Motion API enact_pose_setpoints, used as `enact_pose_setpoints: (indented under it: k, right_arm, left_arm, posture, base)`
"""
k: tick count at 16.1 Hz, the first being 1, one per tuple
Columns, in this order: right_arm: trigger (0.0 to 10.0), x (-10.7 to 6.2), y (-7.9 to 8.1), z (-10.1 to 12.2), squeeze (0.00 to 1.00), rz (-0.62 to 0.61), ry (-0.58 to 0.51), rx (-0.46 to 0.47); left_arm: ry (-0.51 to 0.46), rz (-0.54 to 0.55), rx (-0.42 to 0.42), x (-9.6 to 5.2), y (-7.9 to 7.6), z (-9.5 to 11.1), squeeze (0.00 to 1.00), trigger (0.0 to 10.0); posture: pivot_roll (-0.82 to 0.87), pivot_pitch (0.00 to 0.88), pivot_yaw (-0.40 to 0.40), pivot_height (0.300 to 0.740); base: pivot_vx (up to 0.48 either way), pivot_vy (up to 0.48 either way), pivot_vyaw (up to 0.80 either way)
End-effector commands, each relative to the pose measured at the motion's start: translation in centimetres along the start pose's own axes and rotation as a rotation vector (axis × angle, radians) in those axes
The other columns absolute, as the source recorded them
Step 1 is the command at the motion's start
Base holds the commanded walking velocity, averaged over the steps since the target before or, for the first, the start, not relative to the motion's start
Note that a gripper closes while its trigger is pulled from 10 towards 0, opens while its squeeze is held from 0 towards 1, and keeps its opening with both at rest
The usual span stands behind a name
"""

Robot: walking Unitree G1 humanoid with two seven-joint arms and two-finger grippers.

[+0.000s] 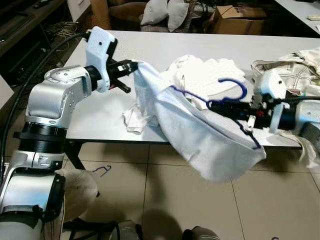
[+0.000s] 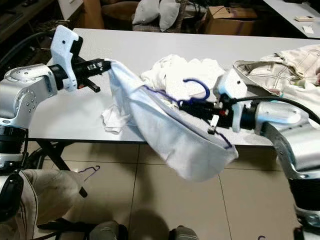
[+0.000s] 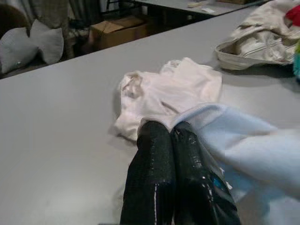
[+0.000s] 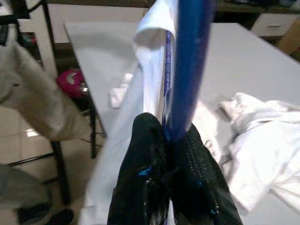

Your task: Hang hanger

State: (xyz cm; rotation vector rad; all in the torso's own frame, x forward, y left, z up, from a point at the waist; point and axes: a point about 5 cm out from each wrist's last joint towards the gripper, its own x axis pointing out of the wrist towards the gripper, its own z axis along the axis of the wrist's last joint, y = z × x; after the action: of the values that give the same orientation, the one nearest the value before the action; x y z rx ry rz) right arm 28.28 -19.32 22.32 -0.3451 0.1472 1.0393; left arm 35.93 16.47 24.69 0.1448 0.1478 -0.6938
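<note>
Blue wire hanger [image 1: 227, 95] sits inside a pale white-blue garment [image 1: 200, 132] above the table's near edge, long axis across our front, hook curling up and away over the grey table [image 1: 100, 110]. Our right gripper [image 1: 216, 106] is clamped on the hanger below the hook; our left gripper [image 1: 131, 66], further back, pinches the garment's edge.

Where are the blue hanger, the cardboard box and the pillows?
blue hanger [image 1: 239, 85], left eye view, on its hook.
cardboard box [image 1: 240, 19], left eye view, on its front side.
pillows [image 1: 167, 12], left eye view, between the two cushions.
</note>
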Motion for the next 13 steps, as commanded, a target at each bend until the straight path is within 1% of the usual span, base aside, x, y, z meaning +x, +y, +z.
enact_pose_setpoints:
  k: [1,2,3,4,5,6,7,8,9,11,12,13]
  right_arm:
    - [10.0,0.0,-0.5,0.2,0.0,-0.042,0.011,-0.038]
    - [10.0,0.2,-0.7,0.1,0.0,-0.057,0.022,-0.059]
    - [10.0,0.9,-1.2,-0.1,0.0,-0.118,0.06,-0.132]
    - [10.0,1.3,-1.2,0.2,0.0,-0.114,0.034,-0.135]
    - [10.0,1.6,-0.9,0.6,0.0,-0.097,0.002,-0.139]
    - [10.0,1.9,-1.1,1.6,0.0,-0.13,-0.078,-0.143]
    - [10.0,2.0,-1.3,2.5,0.0,-0.153,-0.149,-0.123]
    - [10.0,1.9,-1.2,2.6,0.0,-0.138,-0.163,-0.121]
    - [10.0,1.8,-0.9,2.2,0.0,-0.104,-0.13,-0.123]
    - [10.0,1.4,-0.7,1.7,0.0,-0.077,-0.112,-0.133]
    - [10.0,1.0,-0.5,1.7,0.0,-0.055,-0.121,-0.123]
    - [10.0,1.0,-0.5,1.7,0.0,-0.056,-0.128,-0.12]
  left_arm:
    - [-0.042,-0.025,-0.012,0.0,-0.4,0.8,0.0,0.0]
    - [-0.074,-0.04,-0.041,0.1,-0.6,1.2,0.0,0.0]
    - [-0.144,-0.095,-0.1,-0.1,-1.1,2.4,0.0,0.0]
    - [-0.17,-0.098,-0.119,-0.1,-1.1,2.7,0.0,0.0]
    - [-0.176,-0.094,-0.131,-0.1,-1.0,2.8,0.0,0.0]
    - [-0.169,-0.083,-0.124,-0.2,-0.8,2.8,0.0,0.0]
    - [-0.155,-0.053,-0.105,-0.3,-0.4,2.6,0.0,0.0]
    - [-0.143,-0.008,-0.083,-0.4,0.1,2.3,0.0,0.0]
    - [-0.163,0.038,-0.095,-0.5,0.6,2.4,0.0,0.0]
    - [-0.164,0.093,-0.083,-0.9,1.4,2.5,0.0,0.0]
    - [-0.129,0.13,-0.045,-1.1,2.0,2.1,0.0,0.0]
    - [-0.129,0.124,-0.054,-1.1,1.9,2.0,0.0,0.0]
  posture:
    - [-0.09,0.0,0.032,0.74]
    - [-0.09,0.0,0.031,0.74]
    - [-0.09,0.0,0.028,0.74]
    - [-0.09,0.0,0.027,0.74]
    - [-0.09,0.0,0.025,0.74]
    - [-0.09,0.0,0.023,0.74]
    - [-0.09,0.0,0.022,0.74]
    - [-0.09,0.0,0.02,0.74]
    - [-0.09,0.0,0.019,0.74]
    - [-0.09,0.0,0.016,0.74]
    - [-0.09,0.0,0.016,0.74]
    - [-0.1,0.0,0.016,0.74]
  base:
    - [0.0,0.0,0.0]
    - [0.0,0.0,0.0]
    - [0.0,0.0,0.0]
    - [0.0,0.0,0.0]
    - [0.0,0.0,0.0]
    - [0.0,0.0,0.0]
    - [0.0,0.0,0.0]
    - [0.0,0.0,0.0]
    - [0.0,0.0,0.0]
    - [0.0,0.0,0.0]
    - [0.0,0.0,0.0]
    - [0.0,0.0,0.0]
